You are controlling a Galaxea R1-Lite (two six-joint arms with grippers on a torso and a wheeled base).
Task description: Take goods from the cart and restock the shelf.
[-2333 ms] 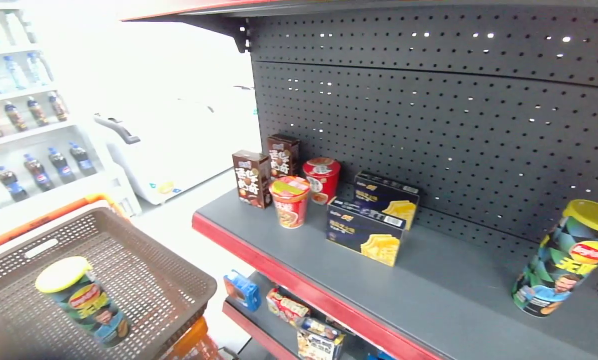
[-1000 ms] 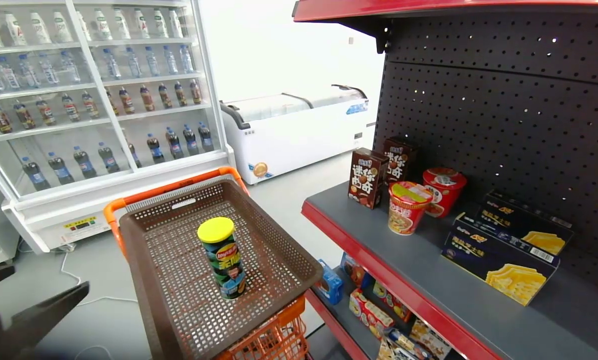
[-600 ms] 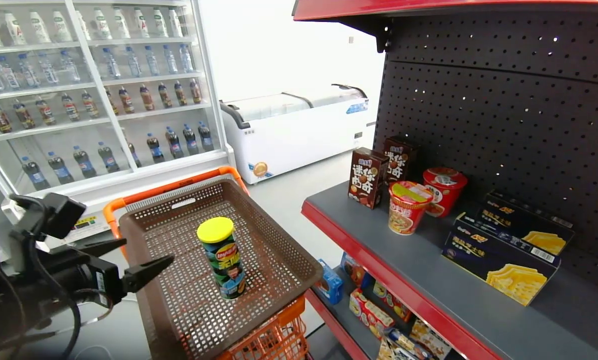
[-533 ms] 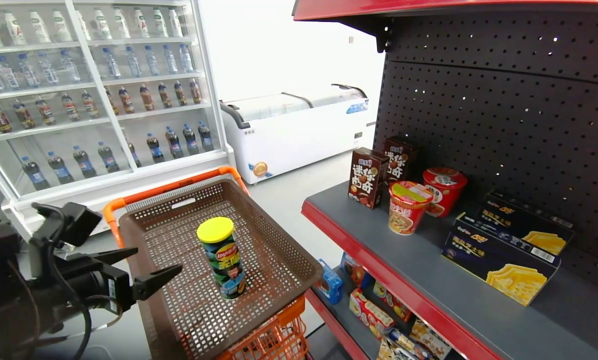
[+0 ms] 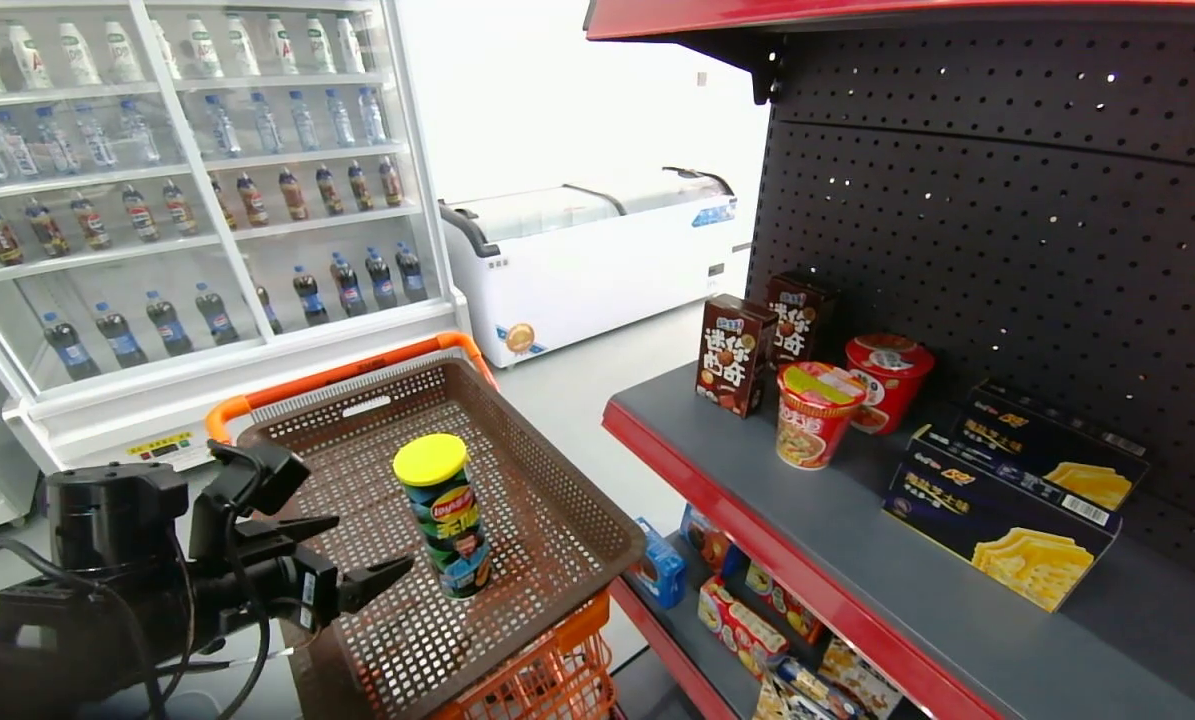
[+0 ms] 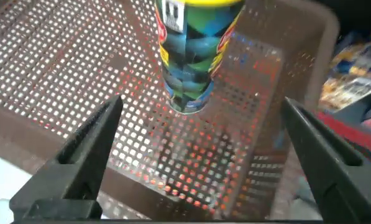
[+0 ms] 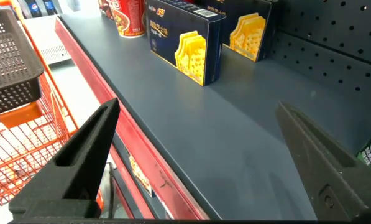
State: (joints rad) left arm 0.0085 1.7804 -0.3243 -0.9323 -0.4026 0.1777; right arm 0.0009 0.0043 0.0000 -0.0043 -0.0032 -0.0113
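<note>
At near edge of cart (image 5: 329, 377), L gripper (image 5: 375, 542) level w/ chip can (image 5: 444, 515); fingers (image 6: 86, 155) wide apart, empty, prob. lined up for side grasp. Can upright mid-basket (image 5: 567, 480). Farther, R gripper (image 7: 197, 155) wide open, empty, over shelf (image 5: 857, 560).

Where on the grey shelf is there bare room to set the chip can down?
The grey shelf is bare along its red front edge, before the noodle cups and dark blue boxes. A wider bare stretch lies past those boxes. The back row against the pegboard is crowded only as far as those boxes.
</note>
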